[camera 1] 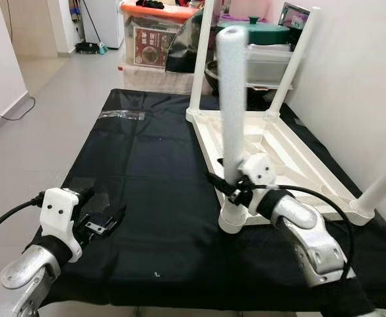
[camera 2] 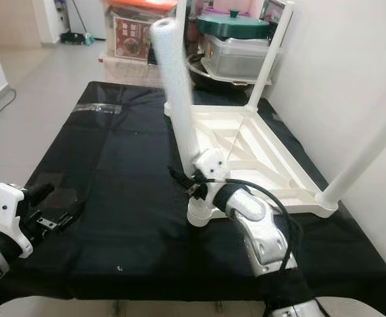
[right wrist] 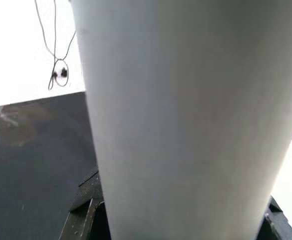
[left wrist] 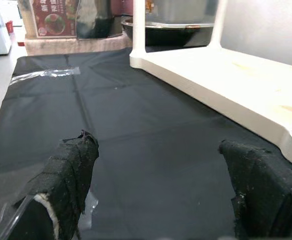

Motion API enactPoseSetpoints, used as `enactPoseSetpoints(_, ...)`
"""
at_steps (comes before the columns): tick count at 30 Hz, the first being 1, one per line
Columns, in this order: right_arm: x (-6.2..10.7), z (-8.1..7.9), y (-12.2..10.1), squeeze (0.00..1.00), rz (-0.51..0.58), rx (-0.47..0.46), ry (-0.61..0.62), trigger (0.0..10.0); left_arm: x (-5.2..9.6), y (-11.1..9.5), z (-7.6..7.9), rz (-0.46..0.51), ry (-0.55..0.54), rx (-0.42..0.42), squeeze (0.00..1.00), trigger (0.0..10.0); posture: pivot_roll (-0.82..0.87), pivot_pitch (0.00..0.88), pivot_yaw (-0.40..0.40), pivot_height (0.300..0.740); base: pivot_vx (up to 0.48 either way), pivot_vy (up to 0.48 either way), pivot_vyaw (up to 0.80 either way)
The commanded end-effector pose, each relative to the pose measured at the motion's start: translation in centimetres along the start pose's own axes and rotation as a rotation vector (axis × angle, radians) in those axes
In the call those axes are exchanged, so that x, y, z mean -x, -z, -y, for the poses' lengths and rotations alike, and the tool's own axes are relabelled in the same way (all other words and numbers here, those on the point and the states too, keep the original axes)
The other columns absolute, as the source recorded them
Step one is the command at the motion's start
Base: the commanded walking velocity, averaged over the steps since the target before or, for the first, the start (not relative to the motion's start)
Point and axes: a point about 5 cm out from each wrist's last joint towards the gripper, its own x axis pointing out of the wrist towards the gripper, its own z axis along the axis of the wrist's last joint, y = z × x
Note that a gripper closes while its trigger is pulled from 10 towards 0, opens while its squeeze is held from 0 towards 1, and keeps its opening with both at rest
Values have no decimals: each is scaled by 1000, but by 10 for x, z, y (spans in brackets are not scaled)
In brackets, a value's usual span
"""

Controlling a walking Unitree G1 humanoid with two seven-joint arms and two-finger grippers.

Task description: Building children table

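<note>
Right gripper (camera 1: 231, 187) jaws clamped around upright white table leg (camera 1: 231, 99)

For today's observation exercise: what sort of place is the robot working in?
Probably a home, perhaps a hallway or storage corner: tiled floor, a green lidded pot on stacked storage boxes, a black mat spread out.
</note>
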Motion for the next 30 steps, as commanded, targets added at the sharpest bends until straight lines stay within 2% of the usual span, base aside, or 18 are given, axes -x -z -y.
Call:
enactPoseSetpoints(1,0,-8,13,0,-38,-85,-33,0,-1,7,-1,-26,-9,26,0,10000,118,0,-110,740,0,0,0)
enactPoseSetpoints(7,-2,-7,16,0,-45,-81,-37,0,-1,8,-2,-30,-15,26,0,10000,119,0,-113,740,0,0,0)
enactPoseSetpoints(16,-2,-15,21,0,-60,-76,-71,0,-1,11,-1,-39,-18,26,0,10000,127,0,-115,740,0,0,0)
enactPoseSetpoints(21,-4,-15,25,0,-85,-108,-50,0,0,12,-4,-45,-29,24,0,10000,127,0,-115,740,0,0,0)
enactPoseSetpoints(23,-7,-12,28,0,-115,-130,-3,0,1,12,-5,-47,-35,23,0,10000,128,0,-120,740,0,0,0)
enactPoseSetpoints(24,-9,-2,36,0,-187,-194,144,0,1,12,-6,-49,-40,22,0,10000,128,0,-120,740,0,0,0)
enactPoseSetpoints(25,-9,-2,36,0,-187,-194,144,0,1,12,-6,-49,-40,22,0,10000,128,0,-120,740,0,0,0)
enactPoseSetpoints(27,-6,10,54,0,-359,-296,433,0,0,13,-6,-51,-46,22,0,10000,123,0,-123,740,0,0,0)
enactPoseSetpoints(28,-6,10,54,0,-359,-296,433,0,0,13,-6,-51,-46,22,0,10000,123,0,-123,740,0,0,0)
enactPoseSetpoints(29,-1,11,62,0,-432,-340,555,0,0,13,-6,-52,-48,22,0,10000,122,0,-122,740,0,0,0)
enactPoseSetpoints(30,-1,11,62,0,-432,-340,555,0,0,13,-6,-52,-48,22,0,10000,122,0,-122,740,0,0,0)
